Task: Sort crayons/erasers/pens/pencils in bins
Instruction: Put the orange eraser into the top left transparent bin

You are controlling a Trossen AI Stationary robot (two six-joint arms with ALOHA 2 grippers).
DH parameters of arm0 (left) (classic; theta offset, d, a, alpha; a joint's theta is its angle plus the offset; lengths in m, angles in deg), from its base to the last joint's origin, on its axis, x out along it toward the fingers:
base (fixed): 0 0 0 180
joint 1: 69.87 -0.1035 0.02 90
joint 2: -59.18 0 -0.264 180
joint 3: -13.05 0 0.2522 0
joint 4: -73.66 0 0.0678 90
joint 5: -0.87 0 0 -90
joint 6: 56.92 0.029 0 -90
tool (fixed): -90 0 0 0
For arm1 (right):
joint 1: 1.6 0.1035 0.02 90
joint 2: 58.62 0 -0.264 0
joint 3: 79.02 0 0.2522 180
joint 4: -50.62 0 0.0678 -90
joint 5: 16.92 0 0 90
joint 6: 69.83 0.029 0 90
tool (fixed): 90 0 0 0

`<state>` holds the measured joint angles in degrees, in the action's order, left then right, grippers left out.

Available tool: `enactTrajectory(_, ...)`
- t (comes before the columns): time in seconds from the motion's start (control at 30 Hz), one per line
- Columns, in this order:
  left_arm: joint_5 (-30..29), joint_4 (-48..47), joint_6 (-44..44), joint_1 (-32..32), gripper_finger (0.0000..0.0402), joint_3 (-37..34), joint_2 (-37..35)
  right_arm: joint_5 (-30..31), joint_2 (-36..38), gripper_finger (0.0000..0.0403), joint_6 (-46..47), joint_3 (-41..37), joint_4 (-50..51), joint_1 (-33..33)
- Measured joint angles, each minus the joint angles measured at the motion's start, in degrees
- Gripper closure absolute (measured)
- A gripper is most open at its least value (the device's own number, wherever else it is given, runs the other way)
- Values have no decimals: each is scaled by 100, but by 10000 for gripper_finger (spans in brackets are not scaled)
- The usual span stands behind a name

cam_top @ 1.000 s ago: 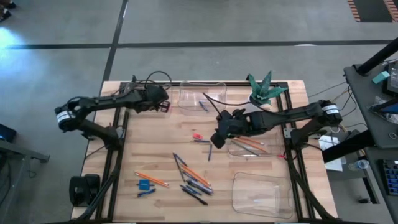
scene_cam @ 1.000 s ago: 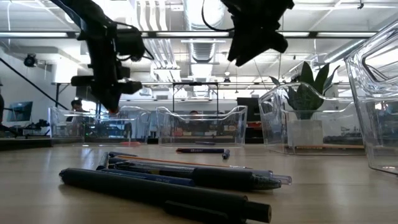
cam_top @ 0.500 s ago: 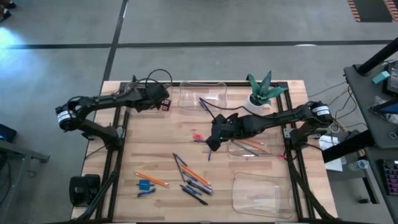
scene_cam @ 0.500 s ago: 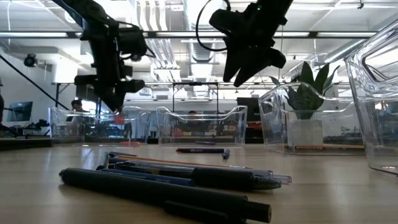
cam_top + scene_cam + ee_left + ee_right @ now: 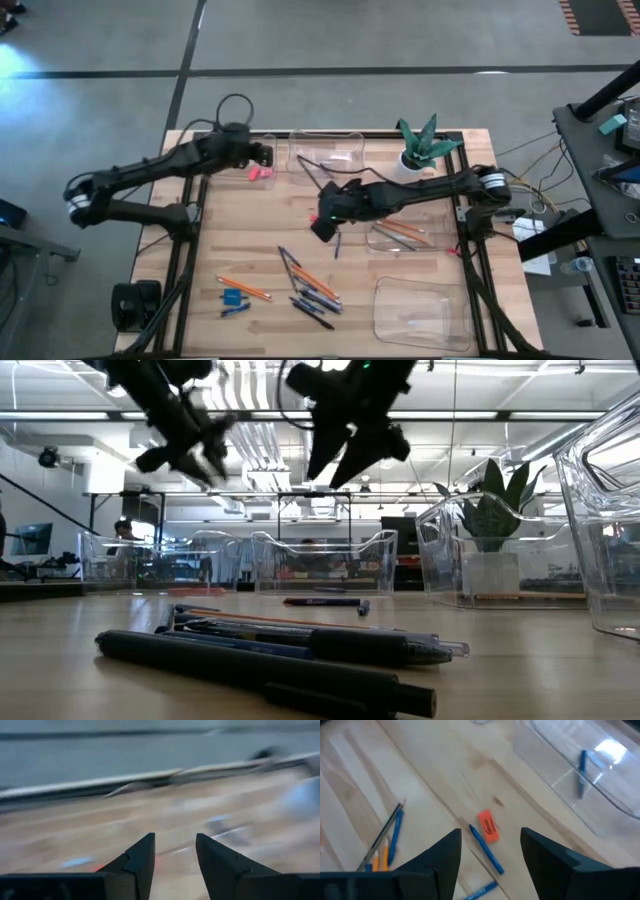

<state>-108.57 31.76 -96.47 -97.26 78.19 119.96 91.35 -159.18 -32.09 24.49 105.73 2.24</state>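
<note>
Showing wrist-side: orange-red eraser (image 5: pixel 488 826)

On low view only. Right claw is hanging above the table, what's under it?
Observer: Right wrist view shows an orange-red eraser touching a blue crayon, both loose on the table below the right claw.
Operator: Holding anything?
Observer: No. Its fingers stand apart with nothing between them.
Operator: Left claw?
Observer: The left claw is open and empty. From above it's near the table's back edge, with a pink eraser lying beside it.
</note>
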Motion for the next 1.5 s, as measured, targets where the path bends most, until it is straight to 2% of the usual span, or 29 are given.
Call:
enactTrajectory(0.1, 183, 377, 119, 346, 272, -12, -381, -191, -413, 208, -118, 484, 457, -63)
enactTrajectory(0.3, 182, 791, 144, 1334, 272, -19, -901, -187, -1018, 209, -186, 1201, 1716, -218)
enactTrajectory(0.47, 64, 1684, 509, 2219, 272, -28, -923, -638, -1390, 209, -443, 1473, 1661, -375)
enactTrajectory(0.63, 30, 2716, 1024, 2702, 272, -17, -919, -759, -1808, 209, -551, 1912, 1676, -445)
enactTrajectory(0.83, 87, 2975, 1155, 2900, 271, -17, -1042, -878, -2223, 209, -612, 2479, 1709, -542)
enactTrajectory(0.93, 175, 2973, 1194, 2907, 271, -13, -1144, -1160, -2355, 209, -601, 2583, 1710, -603)
enactTrajectory(1.3, 310, 3023, 1502, 2906, 271, -20, -1594, -1249, -2419, 208, -427, 2260, 1744, -693)
enactTrajectory(1.5, 547, 3025, 1658, 2906, 271, -24, -1588, -1251, -2480, 188, -349, 2055, 1660, -689)
